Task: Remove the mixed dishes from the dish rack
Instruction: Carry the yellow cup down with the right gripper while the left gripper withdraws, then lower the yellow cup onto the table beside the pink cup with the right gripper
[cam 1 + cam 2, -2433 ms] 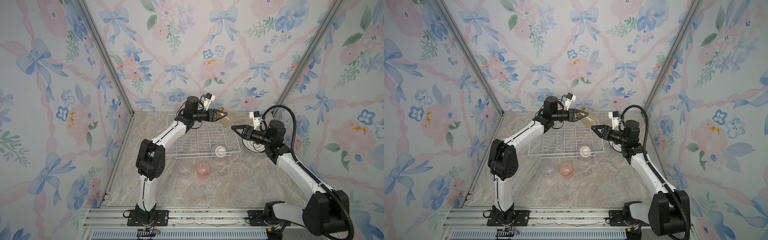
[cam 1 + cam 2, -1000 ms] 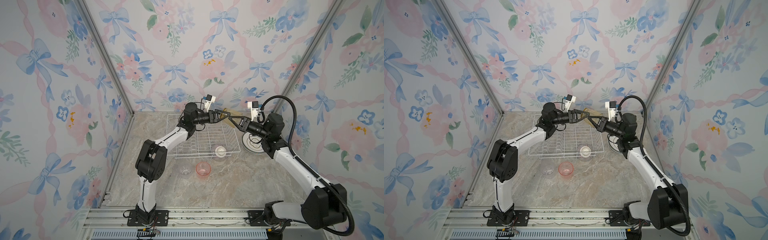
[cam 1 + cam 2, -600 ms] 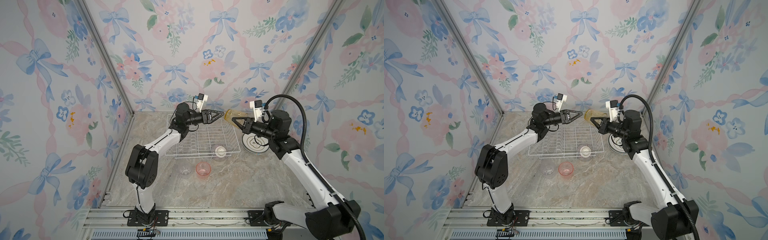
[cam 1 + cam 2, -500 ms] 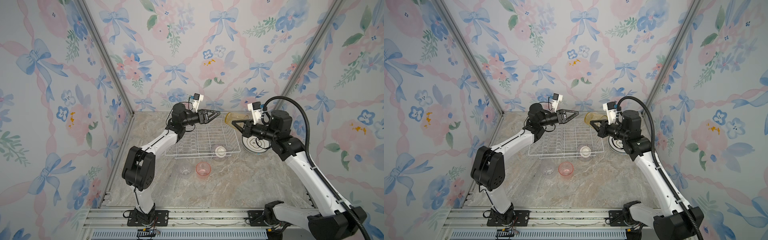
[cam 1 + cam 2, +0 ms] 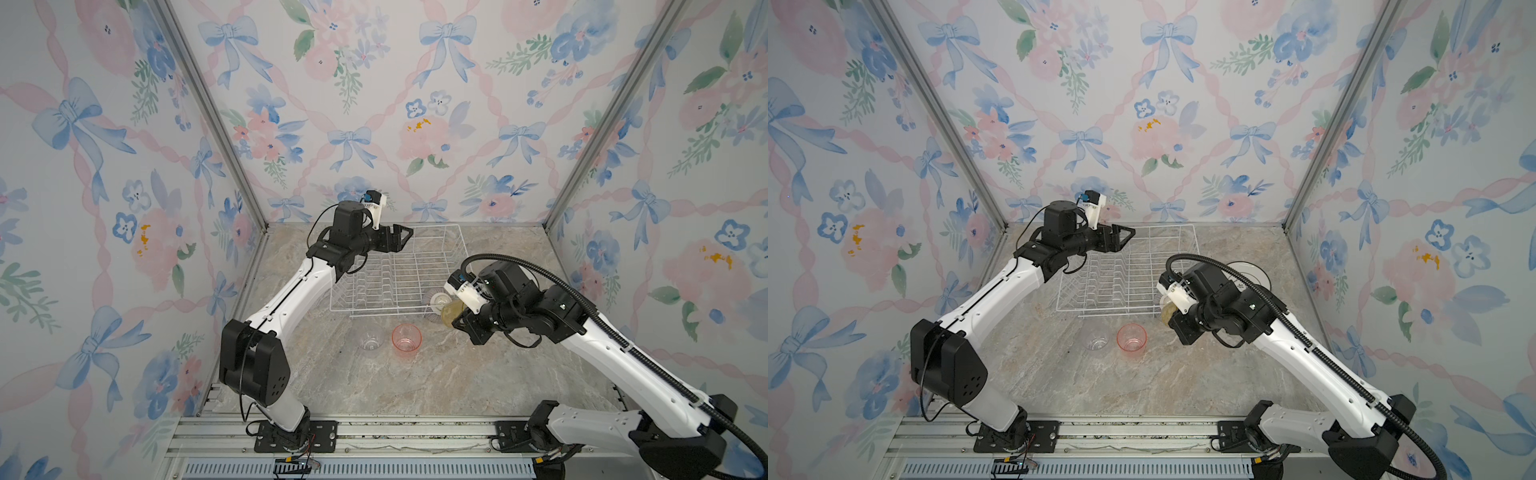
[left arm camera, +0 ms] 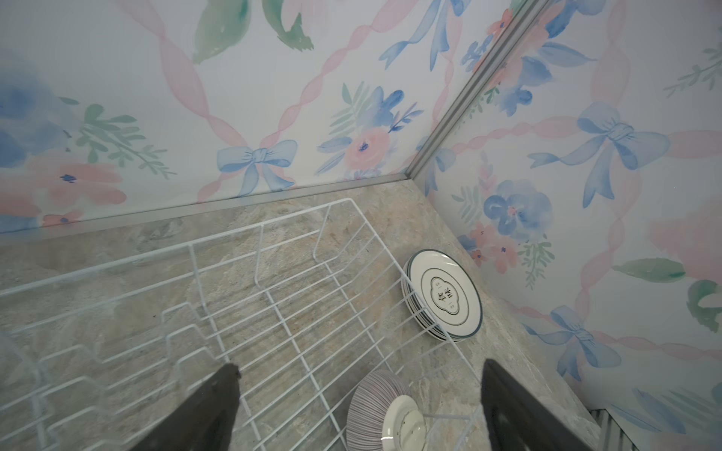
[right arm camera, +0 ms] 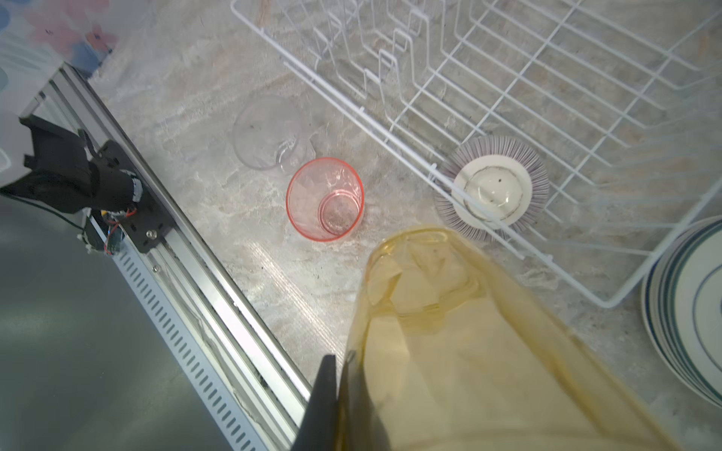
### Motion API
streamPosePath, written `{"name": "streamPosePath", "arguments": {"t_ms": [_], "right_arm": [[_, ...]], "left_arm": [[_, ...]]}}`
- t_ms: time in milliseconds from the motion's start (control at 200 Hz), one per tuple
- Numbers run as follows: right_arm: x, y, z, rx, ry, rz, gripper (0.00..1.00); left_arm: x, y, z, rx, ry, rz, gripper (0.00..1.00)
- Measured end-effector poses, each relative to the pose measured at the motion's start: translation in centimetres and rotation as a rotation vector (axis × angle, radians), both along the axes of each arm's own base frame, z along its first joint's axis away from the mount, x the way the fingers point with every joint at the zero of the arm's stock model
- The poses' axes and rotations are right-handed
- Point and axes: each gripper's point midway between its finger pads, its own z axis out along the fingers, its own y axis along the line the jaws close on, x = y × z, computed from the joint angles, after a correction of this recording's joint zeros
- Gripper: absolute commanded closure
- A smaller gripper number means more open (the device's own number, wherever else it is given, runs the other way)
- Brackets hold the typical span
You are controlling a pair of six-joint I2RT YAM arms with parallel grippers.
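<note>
Clearly the yellow tumbler is out of the dish rack: it hangs tilted in the lower right of centre in both top views, just beside the rack's near right corner and above bare tabletop. The right hand is pinched shut on its wall, one finger outside the glass and one seemingly inside. Whether the tumbler's far end touches the tabletop I cannot tell.

The pink tumbler and clear tumbler stand upright near it, toward the left. A striped bowl lies upside down inside the rack's corner, and a stack of plates rests right of the rack. The left hand is spread wide and empty over the rack's far left.

The likely trouble is a thin grip on smooth glass: it could slip or swing. Letting go while it is tilted may tip it into the pink tumbler or the rack wire.
</note>
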Motion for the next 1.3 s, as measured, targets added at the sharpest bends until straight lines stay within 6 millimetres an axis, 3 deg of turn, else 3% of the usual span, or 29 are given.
{"name": "streamPosePath", "arguments": {"t_ms": [195, 535, 1065, 1300], "right_arm": [[-1.5, 0.9, -5.2, -0.170, 0.126, 0.062, 1.00], [-2.4, 2.2, -11.6, -0.367, 0.283, 0.117, 1.00], [-1.3, 2.9, -15.9, -0.475, 0.334, 0.132, 1.00], [-0.3, 3.5, -16.8, -0.479, 0.311, 0.124, 1.00]], "left_arm": [[-0.5, 3.2, 0.0, 0.116, -0.017, 0.091, 0.04], [-1.6, 5.5, -1.6, 0.177, 0.013, 0.119, 0.04], [-1.9, 7.4, -2.3, 0.192, 0.024, 0.144, 0.04], [-1.9, 7.6, -2.5, 0.190, 0.032, 0.144, 0.04]]}}
